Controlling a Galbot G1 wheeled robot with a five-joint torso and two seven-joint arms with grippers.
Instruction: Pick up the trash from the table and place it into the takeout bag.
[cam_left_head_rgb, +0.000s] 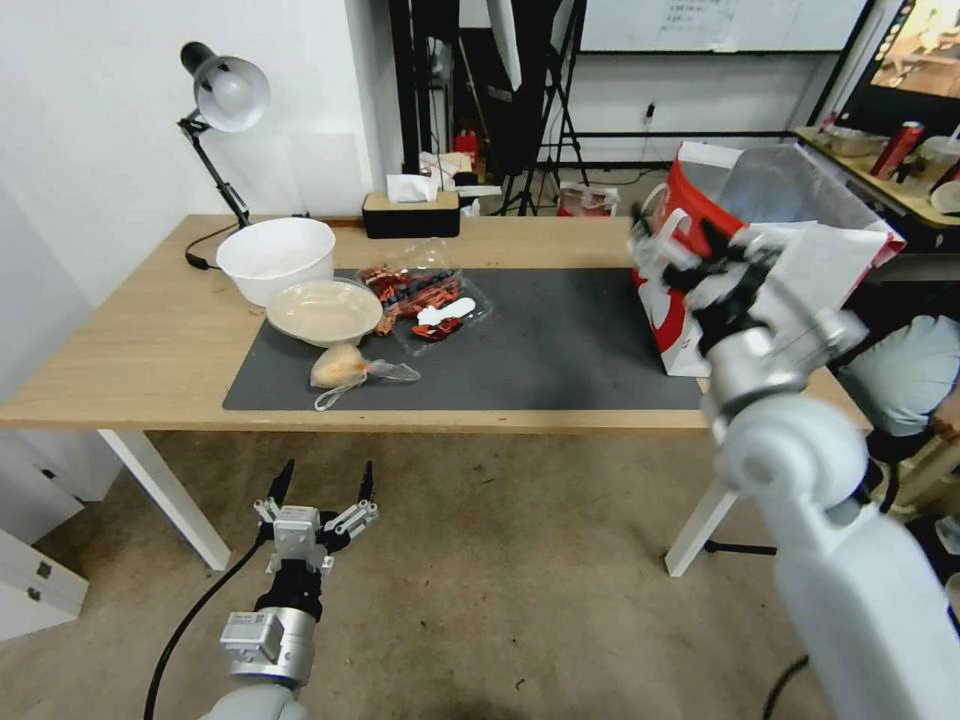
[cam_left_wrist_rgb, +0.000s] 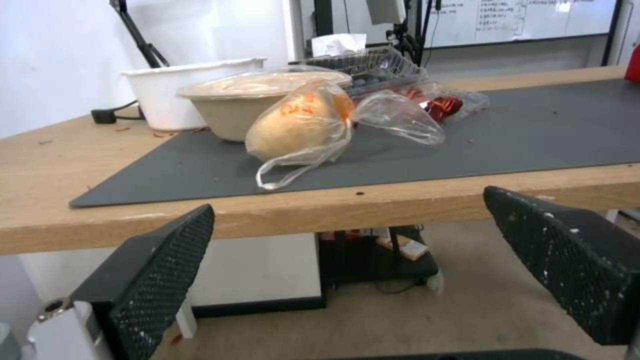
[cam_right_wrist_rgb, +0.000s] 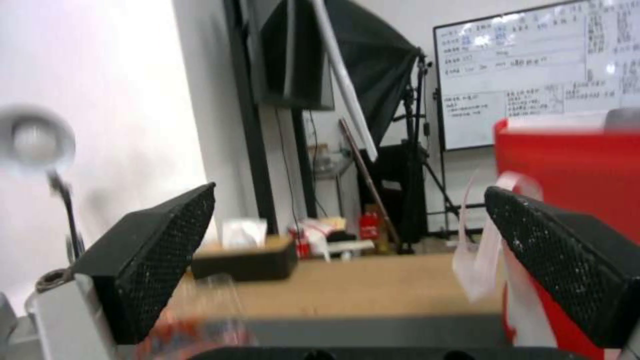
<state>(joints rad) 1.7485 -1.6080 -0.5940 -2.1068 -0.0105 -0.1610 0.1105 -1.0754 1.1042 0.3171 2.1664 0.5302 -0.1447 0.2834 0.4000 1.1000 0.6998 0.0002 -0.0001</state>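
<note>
Left gripper (cam_left_head_rgb: 322, 478) hangs low in front of the near edge of the long light-wood surface (cam_left_head_rgb: 150, 340), its black fingers (cam_left_wrist_rgb: 157, 272) spread wide and holding nothing. On the surface's dark grey mat (cam_left_head_rgb: 560, 350) the trash lies together at the left: a white round plastic tub (cam_left_head_rgb: 276, 256) at the back, a beige lidded paper bowl (cam_left_head_rgb: 322, 311) just in front of it, a knotted clear plastic bag (cam_left_head_rgb: 350, 370) near the mat's front edge, and a clear plastic clamshell tray (cam_left_head_rgb: 428, 295) with red scraps to the right of the bowl. Farther right, the right gripper (cam_left_head_rgb: 665, 255) is raised beside the large white paper takeout bag with red side panels (cam_left_head_rgb: 790, 245), which stands at the surface's right end; this gripper is likewise wide open and empty.
</note>
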